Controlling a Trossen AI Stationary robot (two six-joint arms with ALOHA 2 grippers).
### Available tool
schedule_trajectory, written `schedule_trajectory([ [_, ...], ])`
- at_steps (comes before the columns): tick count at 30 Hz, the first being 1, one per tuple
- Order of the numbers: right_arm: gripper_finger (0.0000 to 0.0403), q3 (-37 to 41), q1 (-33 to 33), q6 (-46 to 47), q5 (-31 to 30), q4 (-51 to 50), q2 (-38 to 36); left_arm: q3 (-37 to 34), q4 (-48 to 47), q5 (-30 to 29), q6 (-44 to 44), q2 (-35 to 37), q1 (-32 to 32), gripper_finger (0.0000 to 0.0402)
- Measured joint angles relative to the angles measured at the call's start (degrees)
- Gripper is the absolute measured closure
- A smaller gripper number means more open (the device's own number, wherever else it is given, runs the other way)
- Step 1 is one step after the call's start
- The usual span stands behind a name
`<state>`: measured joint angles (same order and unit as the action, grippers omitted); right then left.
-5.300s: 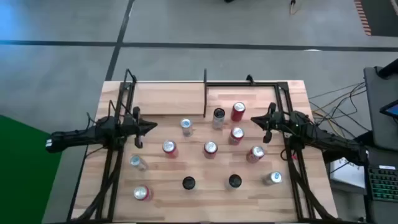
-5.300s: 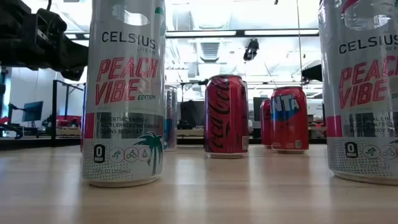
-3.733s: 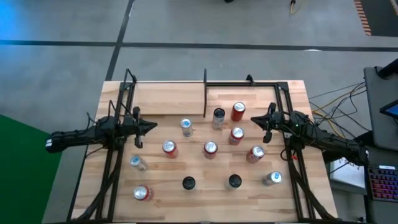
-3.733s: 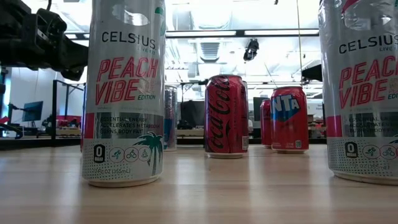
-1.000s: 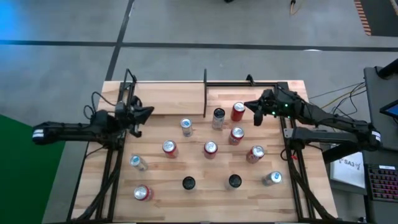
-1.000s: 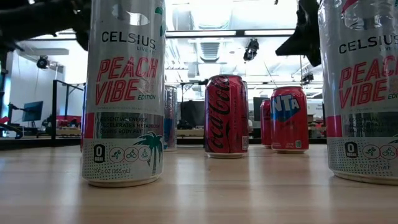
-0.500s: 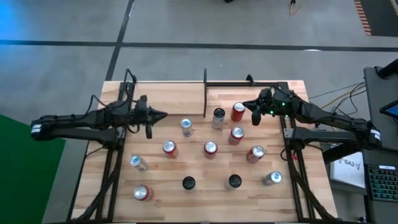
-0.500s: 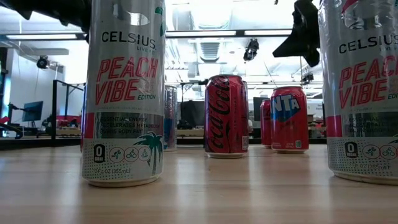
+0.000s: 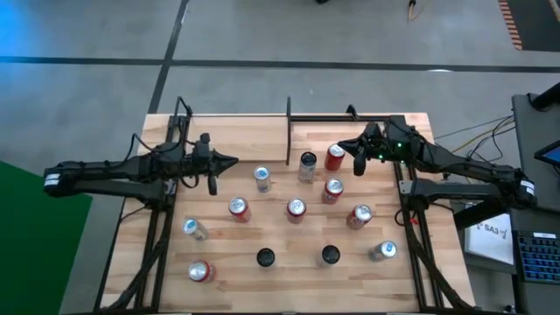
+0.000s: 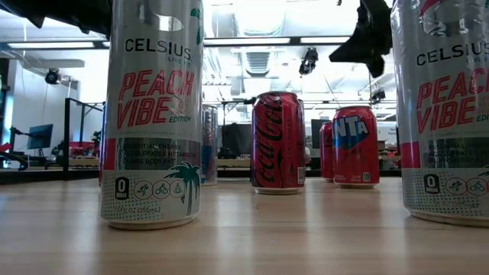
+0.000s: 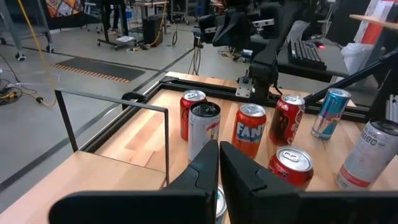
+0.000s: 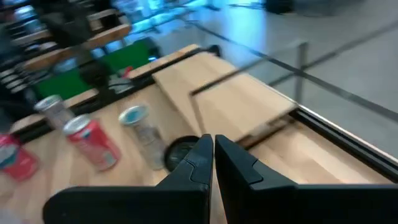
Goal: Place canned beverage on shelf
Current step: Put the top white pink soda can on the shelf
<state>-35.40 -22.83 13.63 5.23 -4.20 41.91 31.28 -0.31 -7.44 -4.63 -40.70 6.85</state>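
Both arms closing on the cans

Right gripper (image 9: 358, 164), fingers pressed together and empty, has slid beside the upper-centre red can (image 9: 335, 157); left gripper (image 9: 213, 166), likewise, nears the silver can (image 9: 262, 178). Shelf (image 9: 234, 138) unfilled.

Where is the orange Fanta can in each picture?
High view: the Fanta can stands right of the table's middle, near the right gripper.
Low view: right of centre, beside the Coca-Cola can.
Left wrist view: mid-picture.
Right wrist view: I cannot pick it out.
Shared landmark: the black-topped silver can, next to it.
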Motion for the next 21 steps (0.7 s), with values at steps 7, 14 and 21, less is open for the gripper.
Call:
schedule_trajectory([
  [7,0.0394,-0.9,0.94,-4.28,1.18,9.55,8.25,-0.02,3.33,-0.09,2.63,-2.01,0.0,0.0402],
  [14,0.0394,-6.36,1.22,-7.21,1.2,8.21,15.95,-0.04,3.65,-0.13,2.57,-2.92,0.0,0.0402],
  [21,0.0394,-10.99,1.61,-9.67,1.14,3.16,19.72,-0.04,4.34,-0.2,2.61,-2.5,-0.02,0.0402],
])
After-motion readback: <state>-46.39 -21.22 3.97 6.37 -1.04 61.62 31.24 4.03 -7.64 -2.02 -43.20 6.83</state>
